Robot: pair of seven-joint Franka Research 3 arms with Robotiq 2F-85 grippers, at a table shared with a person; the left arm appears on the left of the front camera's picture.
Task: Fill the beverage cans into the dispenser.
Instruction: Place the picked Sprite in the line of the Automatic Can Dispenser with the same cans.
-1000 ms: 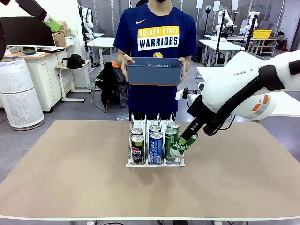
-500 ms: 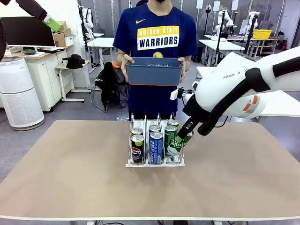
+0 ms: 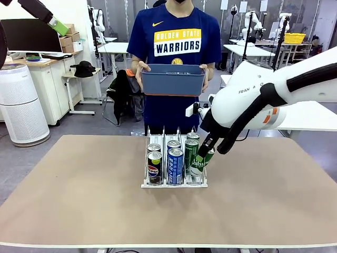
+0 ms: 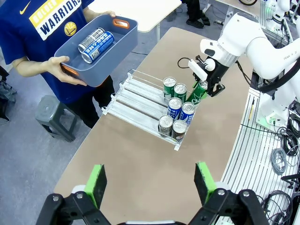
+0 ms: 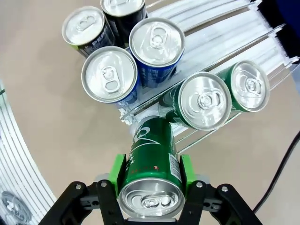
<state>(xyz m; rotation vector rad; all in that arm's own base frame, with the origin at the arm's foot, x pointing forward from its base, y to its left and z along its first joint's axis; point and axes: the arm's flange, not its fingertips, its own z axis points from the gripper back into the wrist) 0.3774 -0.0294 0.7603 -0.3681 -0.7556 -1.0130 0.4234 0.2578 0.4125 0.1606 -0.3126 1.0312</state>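
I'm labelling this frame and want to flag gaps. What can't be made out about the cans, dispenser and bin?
- Whether the held green can touches the dispenser: right wrist view, its own body hides its lower end; front view, it overlaps the front green can.
- What the blue bin holds: front view, its wall hides the inside.
- Labels of the rear cans: front view, the front cans cover them.

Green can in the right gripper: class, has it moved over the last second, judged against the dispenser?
Yes. The green can, held in the right gripper, has shifted left and slightly down, toward the right lane of the unmoved dispenser.
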